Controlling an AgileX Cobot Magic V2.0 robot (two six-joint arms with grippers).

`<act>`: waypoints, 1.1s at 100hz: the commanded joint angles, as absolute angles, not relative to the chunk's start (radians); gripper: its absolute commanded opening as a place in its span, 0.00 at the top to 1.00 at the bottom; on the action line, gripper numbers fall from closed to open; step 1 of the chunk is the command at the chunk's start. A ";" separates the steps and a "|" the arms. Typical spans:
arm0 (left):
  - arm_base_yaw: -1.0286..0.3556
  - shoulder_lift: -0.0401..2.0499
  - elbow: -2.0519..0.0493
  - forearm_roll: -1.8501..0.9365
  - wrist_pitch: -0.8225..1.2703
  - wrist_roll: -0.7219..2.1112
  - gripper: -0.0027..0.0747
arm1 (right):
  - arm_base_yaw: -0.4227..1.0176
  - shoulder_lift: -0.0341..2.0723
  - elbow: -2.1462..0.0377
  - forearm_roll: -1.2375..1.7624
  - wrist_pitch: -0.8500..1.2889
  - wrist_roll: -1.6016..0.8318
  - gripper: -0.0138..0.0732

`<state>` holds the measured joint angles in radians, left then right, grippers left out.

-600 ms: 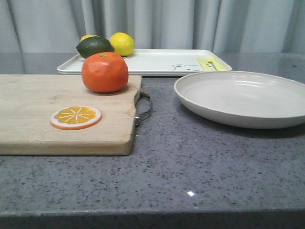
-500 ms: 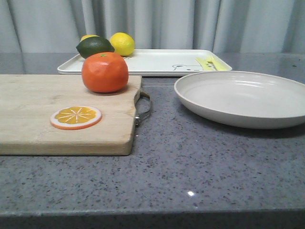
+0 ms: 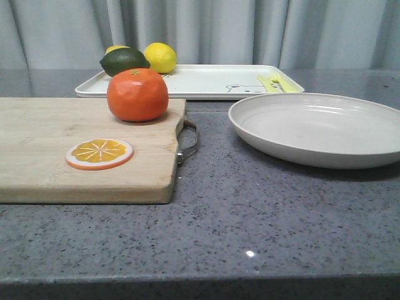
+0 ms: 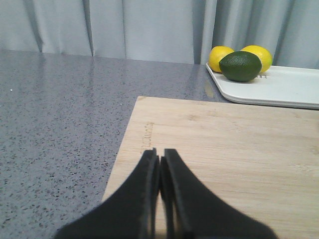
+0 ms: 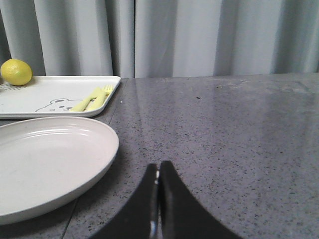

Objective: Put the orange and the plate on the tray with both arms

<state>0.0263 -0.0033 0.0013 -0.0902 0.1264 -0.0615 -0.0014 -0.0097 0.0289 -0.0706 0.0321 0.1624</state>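
The orange (image 3: pixel 137 94) sits on the far right part of a wooden cutting board (image 3: pixel 44 150) in the front view. The off-white plate (image 3: pixel 319 128) lies on the grey counter at the right, and shows in the right wrist view (image 5: pixel 45 164). The white tray (image 3: pixel 206 81) with a bear drawing lies behind both, and shows in both wrist views (image 4: pixel 279 87) (image 5: pixel 55 97). My left gripper (image 4: pixel 159 154) is shut and empty over the board's left part. My right gripper (image 5: pixel 158 167) is shut and empty over the counter beside the plate. Neither gripper shows in the front view.
An orange slice (image 3: pixel 99 154) lies on the board. On the tray's far left stand two lemons (image 3: pixel 160 57) and a dark green lime (image 3: pixel 124 60); a yellow-green fork (image 3: pixel 273 82) lies at its right. The board has a metal handle (image 3: pixel 189 140). Grey curtains hang behind.
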 commanded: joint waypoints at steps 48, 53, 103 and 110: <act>0.027 -0.034 0.003 -0.096 0.013 -0.064 0.99 | -0.007 -0.031 0.023 -0.083 -0.084 0.162 0.92; 0.027 -0.032 -0.009 -0.096 0.013 -0.064 0.99 | -0.007 -0.028 0.010 -0.082 -0.068 0.163 0.92; 0.027 0.216 -0.254 -0.096 0.019 -0.064 0.99 | -0.007 0.266 -0.283 -0.070 0.133 0.169 0.91; 0.027 0.263 -0.275 -0.100 -0.011 -0.064 0.99 | -0.006 0.308 -0.301 -0.069 0.098 0.169 0.91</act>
<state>0.0263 0.1997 -0.2160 -0.0902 0.0974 -0.0615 -0.0014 0.2516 -0.2461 -0.0687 0.2061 0.1695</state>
